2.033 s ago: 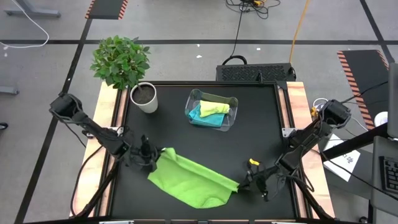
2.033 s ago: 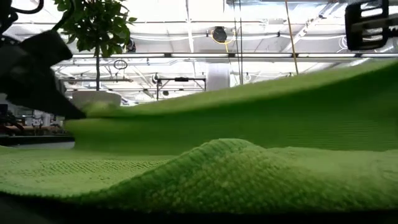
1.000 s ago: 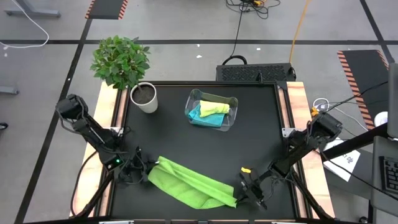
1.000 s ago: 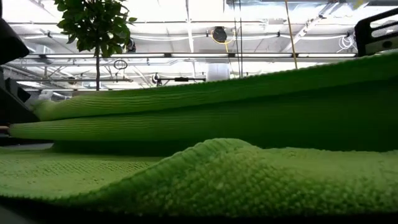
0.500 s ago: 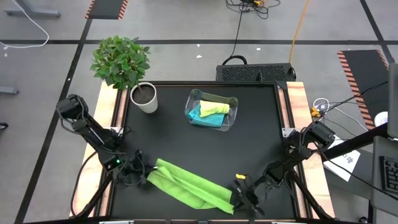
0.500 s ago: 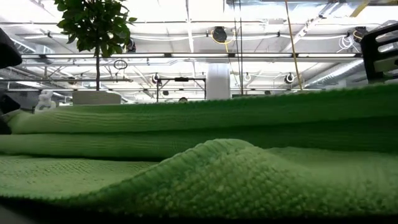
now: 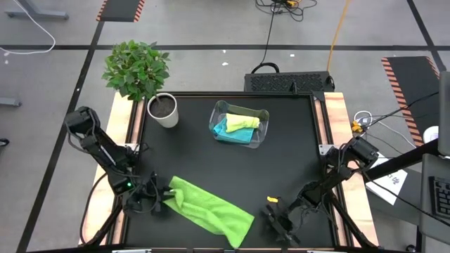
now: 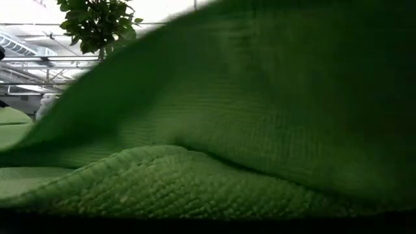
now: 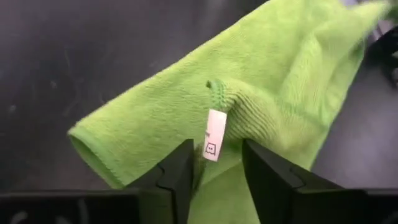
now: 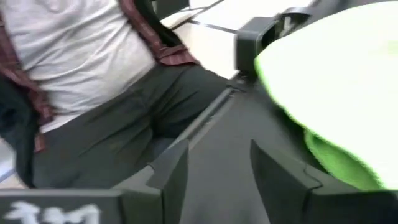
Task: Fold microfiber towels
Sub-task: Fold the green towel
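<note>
High view puts the bright green towel (image 7: 209,209) at about six o'clock on the black table (image 7: 288,151), lying as a folded slanted band from near the left gripper (image 7: 156,200) down toward the front edge. The other two towels, a pale yellow-green towel (image 7: 242,121) and a turquoise towel (image 7: 226,130), sit in the clear bin (image 7: 261,135) at about twelve o'clock, well apart from both arms. A potted plant (image 7: 138,72) stands at about ten o'clock.

The left gripper sits at about eight o'clock, at the towel's left end. Its wrist view shows the two dark fingers (image 9: 176,176) parted, with the towel's corner and its white tag (image 9: 215,135) in the gap between them; nothing is clamped, though the cloth may touch the fingers. The right gripper (image 7: 274,223) is at about five o'clock, just beside the towel's right end and clear of it. Its fingers (image 10: 169,171) stand apart and hold nothing; the table edge and a person's torso (image 10: 87,74) show beyond them.

The fold looks loose rather than squared: the upper layer is crooked and bunched near the tag. If the left gripper draws away while the corner lies between its fingers, the pile could snag and drag the layer open. The right end, released mid-air by the look of the low view, may settle unevenly.
</note>
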{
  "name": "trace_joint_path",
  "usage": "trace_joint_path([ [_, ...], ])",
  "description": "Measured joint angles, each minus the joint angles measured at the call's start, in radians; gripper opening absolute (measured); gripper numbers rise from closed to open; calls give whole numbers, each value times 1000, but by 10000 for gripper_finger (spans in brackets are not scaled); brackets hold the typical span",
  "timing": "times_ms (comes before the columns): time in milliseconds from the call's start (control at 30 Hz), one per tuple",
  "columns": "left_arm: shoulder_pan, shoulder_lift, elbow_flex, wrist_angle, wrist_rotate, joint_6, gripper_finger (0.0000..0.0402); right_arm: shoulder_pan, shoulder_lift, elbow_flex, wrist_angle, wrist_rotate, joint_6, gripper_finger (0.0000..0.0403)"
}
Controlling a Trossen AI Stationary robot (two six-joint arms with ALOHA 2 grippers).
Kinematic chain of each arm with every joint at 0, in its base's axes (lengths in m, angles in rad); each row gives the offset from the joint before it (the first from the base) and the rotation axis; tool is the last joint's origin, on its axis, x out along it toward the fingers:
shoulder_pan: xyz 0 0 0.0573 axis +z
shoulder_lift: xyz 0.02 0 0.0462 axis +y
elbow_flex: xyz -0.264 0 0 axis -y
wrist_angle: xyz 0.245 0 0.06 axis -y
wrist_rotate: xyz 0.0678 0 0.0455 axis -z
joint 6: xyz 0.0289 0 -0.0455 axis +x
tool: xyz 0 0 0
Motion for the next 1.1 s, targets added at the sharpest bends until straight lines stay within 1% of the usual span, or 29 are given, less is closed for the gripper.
trace_joint_path([
  [100, -23, 0, 0, 47, -1, 3, 159, -7, 0, 0, 0, 2, 3, 179],
  [200, -41, 0, 0, 114, -3, 23, 170, -11, 0, 0, -1, 2, 3, 182],
  [367, -77, -1, 1, 179, -3, 22, 172, -25, 0, 0, -5, 3, 3, 176],
  [467, -95, -2, 2, 210, 3, -4, 172, -29, -7, 0, -25, 3, 3, 174],
  [567, -117, -3, 28, 210, 9, -9, 172, -32, -25, 0, -44, 3, 15, 174],
  [667, -142, -19, 81, 152, -22, 19, 173, -32, -35, 0, -47, 3, 20, 174],
  [767, -169, -39, 152, 50, -66, 38, 172, -32, -37, 0, -48, 3, 19, 174],
  [933, -188, -43, 261, -111, -208, 146, 172, -39, -37, 0, -72, 3, -5, 173],
  [1033, -166, -43, 275, -112, -262, 234, 172, -49, -37, 0, -69, 4, -29, 173],
  [1100, -144, -42, 272, -114, -289, 263, 172, -57, -40, 0, -68, 4, -59, 173],
])
